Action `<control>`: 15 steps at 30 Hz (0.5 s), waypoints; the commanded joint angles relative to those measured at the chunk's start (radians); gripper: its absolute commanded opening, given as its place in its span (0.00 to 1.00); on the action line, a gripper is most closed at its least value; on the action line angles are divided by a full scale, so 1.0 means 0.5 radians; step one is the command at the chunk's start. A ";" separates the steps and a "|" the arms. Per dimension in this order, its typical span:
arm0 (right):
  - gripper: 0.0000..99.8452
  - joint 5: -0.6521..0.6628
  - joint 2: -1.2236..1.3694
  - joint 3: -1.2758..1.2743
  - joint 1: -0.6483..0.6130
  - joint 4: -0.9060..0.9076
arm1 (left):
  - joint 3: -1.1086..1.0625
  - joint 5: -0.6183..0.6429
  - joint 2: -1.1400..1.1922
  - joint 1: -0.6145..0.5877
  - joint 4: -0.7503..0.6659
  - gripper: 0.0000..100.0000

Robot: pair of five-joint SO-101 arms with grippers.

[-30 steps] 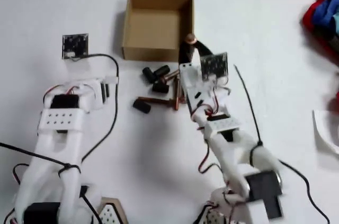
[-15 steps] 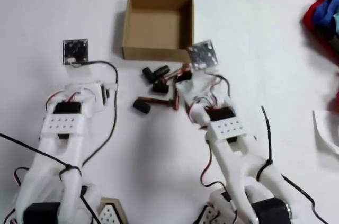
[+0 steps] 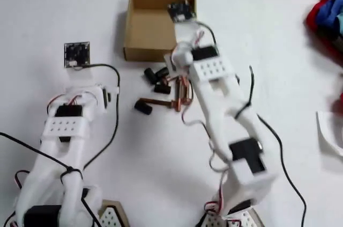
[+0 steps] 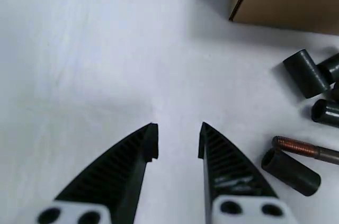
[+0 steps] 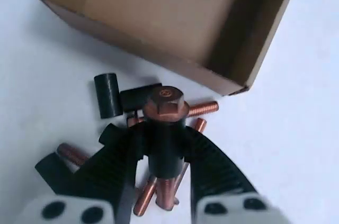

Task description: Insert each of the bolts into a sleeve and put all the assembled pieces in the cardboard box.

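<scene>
white desk [image 3: 278,50], 2 arms side by side at its near edge. red and blue cloth [image 3: 326,11] at the far right edge.

right arm [image 3: 225,109] stretches far and leftward from its base, wrist over the near right corner of the box. left arm [image 3: 59,141] is folded back on the left, well apart from the box and the parts.

cardboard box [image 3: 144,53] sits far centre, open top, brown floor bare.

left pincer [image 4: 177,139]: released, black tips apart with a gap between them, over bare desk to the left of the parts.

right pincer [image 5: 163,139]: clenched on a black sleeve [image 5: 164,158] with 1 bolt [image 5: 165,102] seated in it, copper hex head sticking out of the sleeve end toward the wrist camera. the held piece hangs above the pile, just on the near side of the box and outside it.

pile on the desk just near of the box: loose sleeves [image 3: 151,75], short black cylinders, some lying side by side, 1 a little apart to the near left. loose bolts [image 3: 158,102], copper and threaded, lie flat among them, some crossing. exact count hard to tell under the arm.
</scene>
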State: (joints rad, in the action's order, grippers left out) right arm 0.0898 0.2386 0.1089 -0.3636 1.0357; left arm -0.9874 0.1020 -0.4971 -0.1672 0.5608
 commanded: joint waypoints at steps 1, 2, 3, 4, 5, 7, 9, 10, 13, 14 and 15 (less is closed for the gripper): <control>0.02 0.015 0.247 0.758 0.069 0.186 | 0.008 -0.009 -0.074 -0.025 -0.037 0.14; 0.02 0.018 0.327 0.902 0.072 0.219 | 0.008 -0.009 -0.074 -0.025 -0.037 0.14; 0.02 0.018 0.404 1.037 0.075 0.250 | 0.008 -0.009 -0.074 -0.025 -0.037 0.14; 0.02 0.021 0.483 1.163 0.075 0.275 | 0.008 -0.009 -0.074 -0.025 -0.037 0.14; 0.02 0.021 0.560 1.280 0.075 0.287 | 0.008 -0.009 -0.074 -0.025 -0.037 0.14; 0.02 0.064 0.723 1.494 0.072 0.296 | 0.005 -0.009 -0.074 -0.025 -0.037 0.14; 0.02 0.138 0.882 1.679 0.072 0.299 | 0.005 -0.009 -0.074 -0.025 -0.037 0.14; 0.02 0.157 0.956 1.774 0.072 0.296 | 0.005 -0.009 -0.074 -0.025 -0.037 0.14; 0.02 0.160 1.143 2.071 0.106 0.284 | 0.005 -0.009 -0.071 -0.025 -0.037 0.14; 0.02 0.160 1.195 2.167 0.121 0.284 | 0.005 -0.009 -0.071 -0.025 -0.037 0.14; 0.02 0.169 1.247 2.265 0.130 0.284 | 0.005 -0.009 -0.071 -0.025 -0.037 0.14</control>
State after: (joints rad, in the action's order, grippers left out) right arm 0.1619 0.8401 1.0587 -0.3253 1.1799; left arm -0.9889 0.1020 -0.4971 -0.1749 0.5608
